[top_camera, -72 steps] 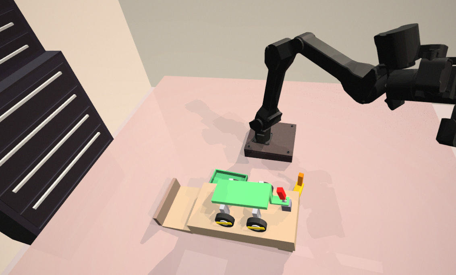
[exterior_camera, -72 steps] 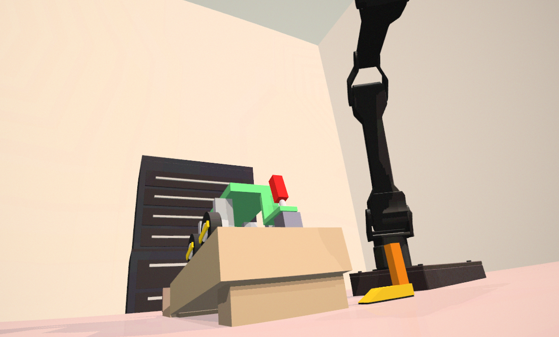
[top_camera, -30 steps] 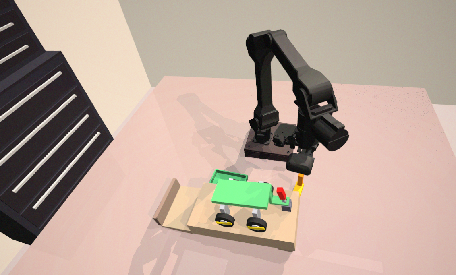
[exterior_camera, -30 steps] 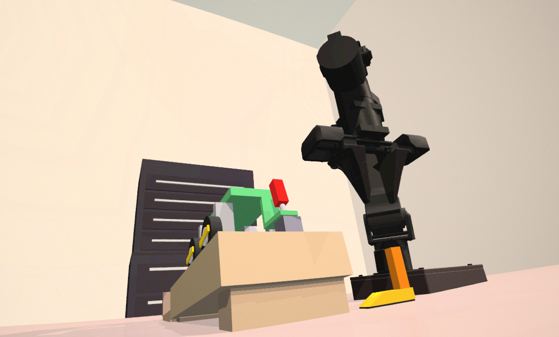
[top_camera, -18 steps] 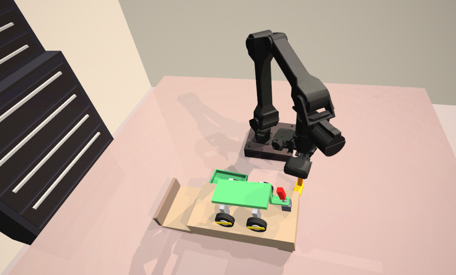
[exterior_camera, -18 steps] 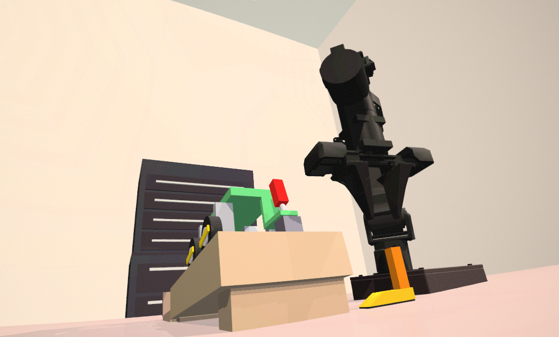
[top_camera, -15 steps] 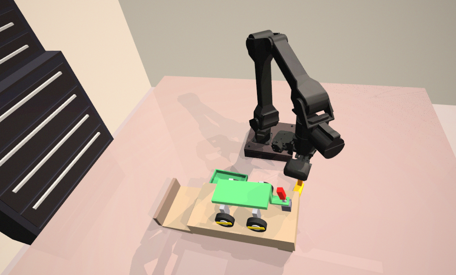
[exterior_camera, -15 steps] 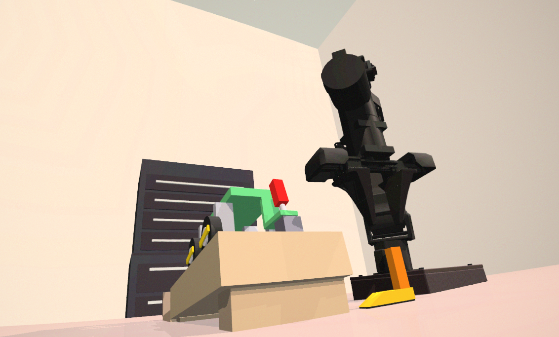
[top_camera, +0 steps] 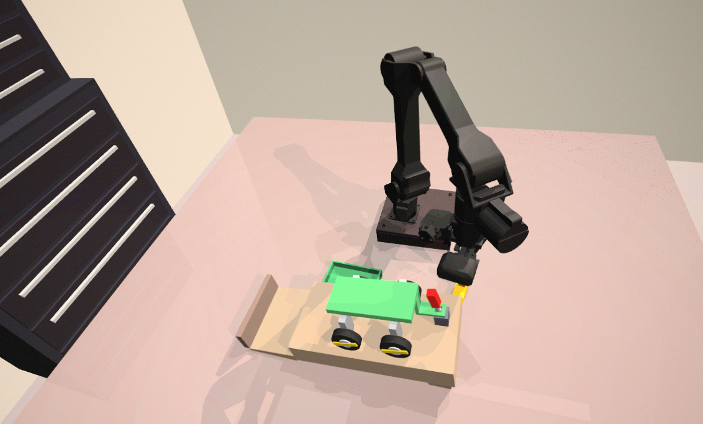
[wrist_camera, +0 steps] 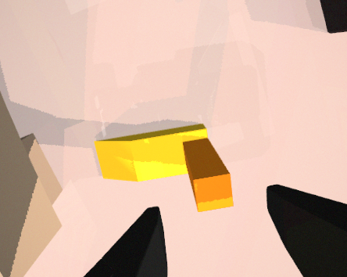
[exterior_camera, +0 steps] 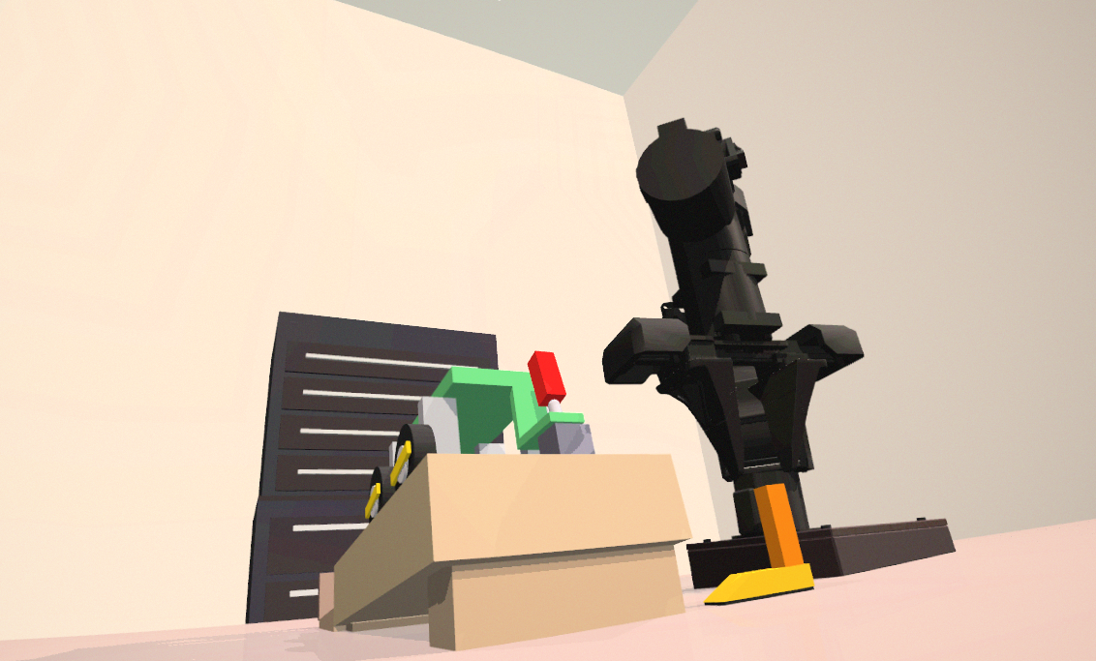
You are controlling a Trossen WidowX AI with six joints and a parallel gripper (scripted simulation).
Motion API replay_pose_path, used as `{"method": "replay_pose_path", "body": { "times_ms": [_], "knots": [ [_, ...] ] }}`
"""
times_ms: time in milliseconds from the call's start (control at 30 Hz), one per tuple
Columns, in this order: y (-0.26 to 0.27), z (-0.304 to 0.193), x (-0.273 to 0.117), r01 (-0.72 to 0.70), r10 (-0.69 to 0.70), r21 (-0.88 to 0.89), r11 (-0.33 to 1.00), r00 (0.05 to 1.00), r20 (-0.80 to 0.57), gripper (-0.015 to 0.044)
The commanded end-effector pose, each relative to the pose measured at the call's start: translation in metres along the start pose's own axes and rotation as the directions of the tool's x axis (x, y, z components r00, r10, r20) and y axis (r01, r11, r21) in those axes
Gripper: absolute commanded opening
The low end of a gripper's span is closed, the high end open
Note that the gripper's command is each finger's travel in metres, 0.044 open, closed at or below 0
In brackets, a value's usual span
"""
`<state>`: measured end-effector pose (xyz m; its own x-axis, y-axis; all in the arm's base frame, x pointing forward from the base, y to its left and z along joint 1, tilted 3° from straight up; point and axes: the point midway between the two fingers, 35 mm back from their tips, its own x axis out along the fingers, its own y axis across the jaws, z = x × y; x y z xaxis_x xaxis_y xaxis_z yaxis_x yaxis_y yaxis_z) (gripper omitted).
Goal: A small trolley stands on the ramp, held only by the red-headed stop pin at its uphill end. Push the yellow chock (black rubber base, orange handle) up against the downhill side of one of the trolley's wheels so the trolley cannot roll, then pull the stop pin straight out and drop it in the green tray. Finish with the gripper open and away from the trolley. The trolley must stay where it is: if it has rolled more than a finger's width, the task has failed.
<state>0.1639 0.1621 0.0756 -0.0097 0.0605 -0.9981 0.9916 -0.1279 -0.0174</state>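
Two parted fingers of the empty claw [exterior_camera: 769,469] [wrist_camera: 213,199] are poised above the yellow chock [top_camera: 459,292] [exterior_camera: 761,583] [wrist_camera: 157,158], seen beside the ramp [top_camera: 339,354] [exterior_camera: 558,504] [wrist_camera: 8,188] on the desk [top_camera: 580,316] [exterior_camera: 929,606] [wrist_camera: 302,109], presumably so its upright handle [exterior_camera: 778,525] [wrist_camera: 212,189] can be grasped; on the ramp, the trolley [top_camera: 373,299] [exterior_camera: 484,376] is left pinned against rolling.

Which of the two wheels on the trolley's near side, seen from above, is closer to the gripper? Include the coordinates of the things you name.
The uphill wheel [top_camera: 395,346], below the trolley's pin end; the other sits toward the ramp's low end.
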Motion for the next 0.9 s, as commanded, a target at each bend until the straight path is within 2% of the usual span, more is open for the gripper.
{"method": "replay_pose_path", "body": {
  "times_ms": [0, 867],
  "knots": [
    [-0.001, 0.001, 0.009, 0.009, -0.009, 0.004, 1.0, 1.0, 0.006, 0.019],
    [-0.001, 0.001, 0.036, 0.009, -0.009, 0.004, 1.0, 1.0, 0.006, 0.019]
  ]
}}
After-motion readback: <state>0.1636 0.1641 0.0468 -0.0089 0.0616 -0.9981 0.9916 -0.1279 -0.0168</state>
